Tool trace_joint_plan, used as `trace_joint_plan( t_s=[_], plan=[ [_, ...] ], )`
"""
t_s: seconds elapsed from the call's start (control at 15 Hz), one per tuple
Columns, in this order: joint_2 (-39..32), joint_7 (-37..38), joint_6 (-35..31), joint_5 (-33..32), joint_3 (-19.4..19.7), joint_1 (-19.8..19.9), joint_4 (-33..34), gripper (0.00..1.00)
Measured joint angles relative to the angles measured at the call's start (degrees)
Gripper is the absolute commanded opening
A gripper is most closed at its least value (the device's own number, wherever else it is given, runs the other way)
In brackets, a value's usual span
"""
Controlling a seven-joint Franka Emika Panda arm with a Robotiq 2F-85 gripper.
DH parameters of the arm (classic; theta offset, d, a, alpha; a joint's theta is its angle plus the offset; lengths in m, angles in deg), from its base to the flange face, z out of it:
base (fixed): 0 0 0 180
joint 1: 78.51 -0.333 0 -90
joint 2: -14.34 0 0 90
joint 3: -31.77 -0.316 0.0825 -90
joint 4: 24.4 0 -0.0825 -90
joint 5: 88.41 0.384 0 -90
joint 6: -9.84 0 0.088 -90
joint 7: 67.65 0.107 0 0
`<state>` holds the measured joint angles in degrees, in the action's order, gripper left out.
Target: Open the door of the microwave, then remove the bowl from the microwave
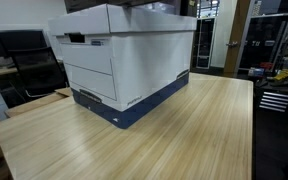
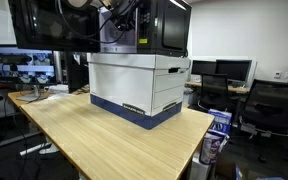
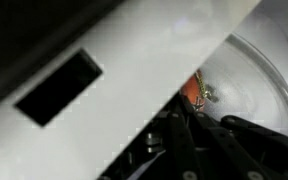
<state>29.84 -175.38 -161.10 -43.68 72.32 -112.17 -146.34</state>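
Just ahead of the hand (image 3: 204,128) (spread or closed, I cannot tell) an orange bit, likely the bowl (image 3: 195,92), sits by the glass plate (image 3: 262,70) in the microwave (image 2: 169,25), so reach in slow and straight.

Smooth, light wood-grain table top (image 1: 194,130) with a soft satin sheen fills the lower frame in both exterior views. On it sits a matt white cardboard box (image 1: 134,60) with a dark blue base. Above it is a glossy black microwave (image 2: 164,25). At the right of the wrist view is a clear, shiny glass dish (image 3: 259,80).
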Motion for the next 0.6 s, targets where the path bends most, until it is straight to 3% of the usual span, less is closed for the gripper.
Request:
trace_joint_plan(
  t_s=[0.33, 0.6],
  plan=[
    [0.2, 3.6, 0.0, -3.7, -2.3, 2.8, -0.8, 0.05],
    [1.6, 10.3, 0.1, -10.0, -7.4, 8.6, -3.4, 0.04]
  ],
)
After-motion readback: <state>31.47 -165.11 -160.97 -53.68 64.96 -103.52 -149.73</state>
